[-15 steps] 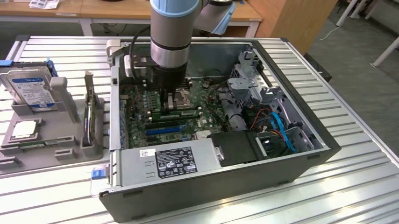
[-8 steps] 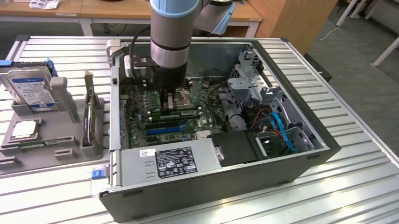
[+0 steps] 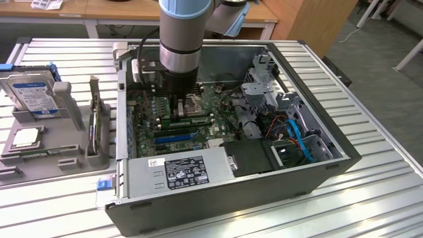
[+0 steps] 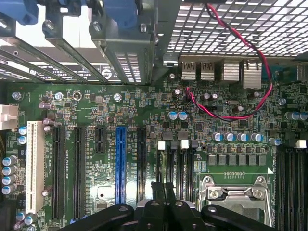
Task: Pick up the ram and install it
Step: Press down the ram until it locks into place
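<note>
Currently low inside the open black computer case point(image 3: 330, 163), arm over the motherboard.

My grey-sleeved arm point(image 3: 185, 44) reaches down over the green motherboard point(image 4: 144, 115), near the silver CPU socket point(image 4: 236, 197). I judge it sits this low to press at the slots. My black gripper point(image 4: 163, 190) is clenched, fingers together; nothing visibly held. A long green ram stick point(image 3: 188, 119) lies flat just below the gripper in the exterior view, apparently seated in a slot. Another thin green stick point(image 3: 49, 150) rests on the grey parts tray point(image 3: 39, 171) beside the case.
</note>
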`<state>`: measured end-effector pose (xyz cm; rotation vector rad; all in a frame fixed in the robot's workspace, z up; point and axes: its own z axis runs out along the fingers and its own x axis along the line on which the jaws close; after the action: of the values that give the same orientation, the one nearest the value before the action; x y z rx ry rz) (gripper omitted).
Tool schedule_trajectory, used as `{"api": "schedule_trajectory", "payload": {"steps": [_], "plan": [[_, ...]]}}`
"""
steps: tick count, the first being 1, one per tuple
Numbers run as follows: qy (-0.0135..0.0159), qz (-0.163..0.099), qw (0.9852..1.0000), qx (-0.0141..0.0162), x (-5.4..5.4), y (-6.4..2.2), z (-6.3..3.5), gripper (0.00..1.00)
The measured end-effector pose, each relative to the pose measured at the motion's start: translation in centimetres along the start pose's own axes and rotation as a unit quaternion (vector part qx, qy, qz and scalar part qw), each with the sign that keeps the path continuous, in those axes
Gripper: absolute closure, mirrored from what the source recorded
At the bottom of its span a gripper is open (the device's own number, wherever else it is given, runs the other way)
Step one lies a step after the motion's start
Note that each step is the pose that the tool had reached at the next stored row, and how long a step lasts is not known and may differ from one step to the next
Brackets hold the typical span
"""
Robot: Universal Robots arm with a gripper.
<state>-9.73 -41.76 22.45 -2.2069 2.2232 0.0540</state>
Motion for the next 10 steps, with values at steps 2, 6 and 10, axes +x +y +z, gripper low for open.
{"api": "schedule_trajectory", "payload": {"steps": [2,6,10], "plan": [[0.0,0.0,1.0,0.0,0.0,0.0,0.05,0.9],[0.0001,0.0,1.0,0.0,0.01,0.0,0.07,0.9],[0.0,0.0,1.0,0.0,0.01,0.0,0.13,0.9]]}}
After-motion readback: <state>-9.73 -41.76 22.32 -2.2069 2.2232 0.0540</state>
